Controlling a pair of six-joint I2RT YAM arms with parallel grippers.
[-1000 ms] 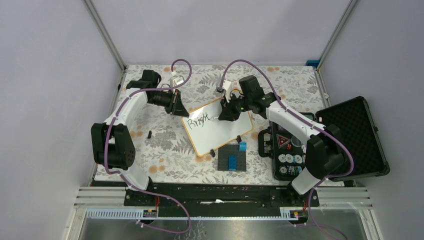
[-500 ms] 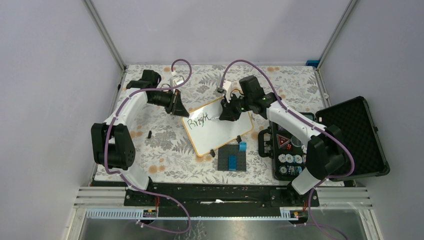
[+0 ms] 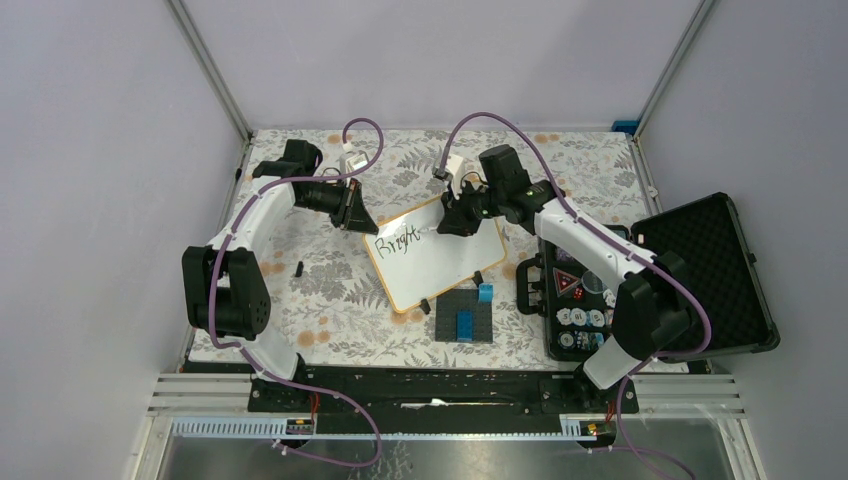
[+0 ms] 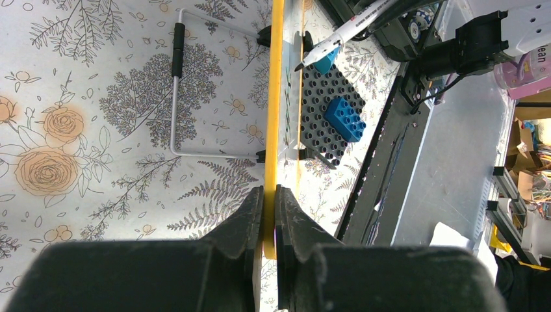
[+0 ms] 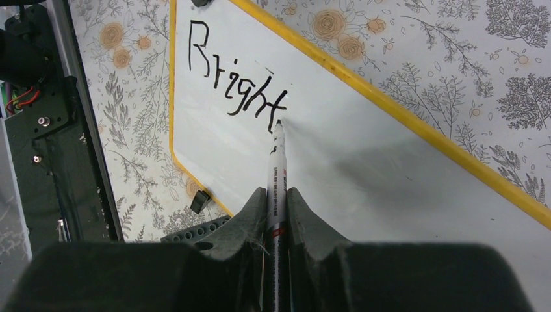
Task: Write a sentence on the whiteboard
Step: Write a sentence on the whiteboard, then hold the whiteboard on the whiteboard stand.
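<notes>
The left wrist and top views show the left hand (image 4: 269,190) clamping the whiteboard (image 4: 275,97).

whiteboard (image 3: 440,265): white, yellow frame | tablecloth (image 3: 330,300): floral grey-orange | brick plate (image 3: 485,326): dark grey

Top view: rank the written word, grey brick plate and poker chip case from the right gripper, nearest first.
1. Written word, on the whiteboard beside the right gripper.
2. Grey brick plate, toward the arm bases.
3. Poker chip case, far right.
</notes>
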